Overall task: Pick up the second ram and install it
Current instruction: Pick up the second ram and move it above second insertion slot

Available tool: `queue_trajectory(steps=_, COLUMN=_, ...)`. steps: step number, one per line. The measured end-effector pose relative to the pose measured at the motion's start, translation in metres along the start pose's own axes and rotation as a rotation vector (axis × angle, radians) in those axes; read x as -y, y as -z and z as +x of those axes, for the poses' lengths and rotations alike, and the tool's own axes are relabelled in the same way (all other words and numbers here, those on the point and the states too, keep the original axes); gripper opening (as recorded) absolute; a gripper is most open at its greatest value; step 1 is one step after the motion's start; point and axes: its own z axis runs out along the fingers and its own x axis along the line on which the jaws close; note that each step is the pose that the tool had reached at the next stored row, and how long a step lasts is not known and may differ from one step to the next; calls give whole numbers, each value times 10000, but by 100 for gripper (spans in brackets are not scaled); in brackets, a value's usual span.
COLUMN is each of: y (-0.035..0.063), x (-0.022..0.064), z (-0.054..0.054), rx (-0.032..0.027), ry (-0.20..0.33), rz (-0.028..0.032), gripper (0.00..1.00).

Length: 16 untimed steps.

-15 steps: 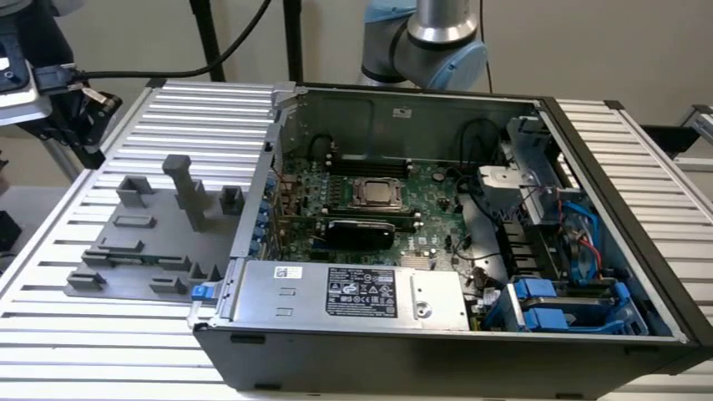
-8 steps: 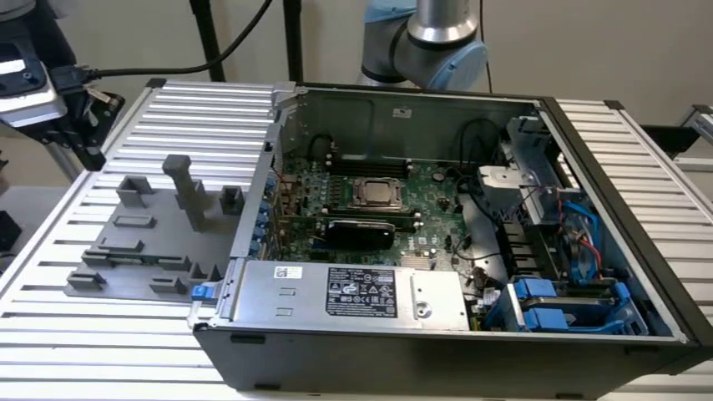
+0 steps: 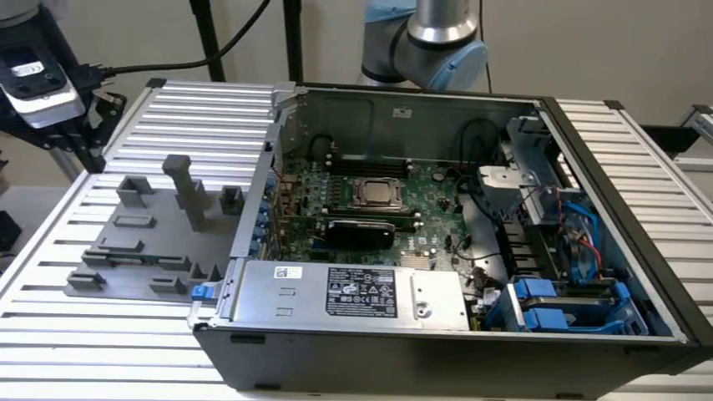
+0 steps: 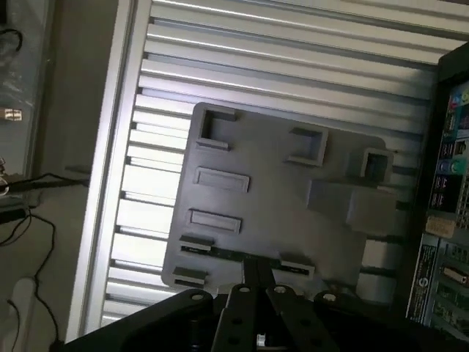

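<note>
Closest to me stood the open computer case (image 3: 446, 355), dark on the outside, resting on the ribbed silver table (image 3: 67, 334). Just inside its near wall lay a silver power box (image 3: 334, 292) with a black label. Past that was the green board (image 3: 435, 180), with a square silver chip (image 3: 376, 194) in the middle and a black card (image 3: 356, 230) just in front of the chip. Blue parts (image 3: 557, 305) sat in the corner of the case on the exterior view's right. The arm's base (image 3: 440, 38) stood behind the case.

Beside the case, on the exterior view's left, lay a flat grey plate (image 3: 156, 242) with small grey blocks on it and one tall post (image 3: 184, 188) standing up straight.

The pincer (image 3: 80, 144) hung in the air, high over the table on the exterior view's far left. In the wrist view the pincer (image 4: 249, 273) pointed down at the plate (image 4: 278, 198). I could not tell if the pincer was wide or narrow, or if it held anything.

I could not pick out the ram for sure. In the wrist view a thin dark strip (image 4: 220, 253) ran between two small blocks on the plate, and the pincer lined up with its middle. I could not tell if that strip was the ram or a bare slot.
</note>
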Motion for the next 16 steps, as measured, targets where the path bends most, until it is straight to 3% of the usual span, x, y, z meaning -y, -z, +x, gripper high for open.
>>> queue_trajectory(steps=7, y=-40, x=1, z=0, rx=-44, ry=1274, rz=-8, gripper=0)
queue_trajectory(steps=16, y=-84, x=3, z=1, rx=-46, ry=2918, rz=27, gripper=0)
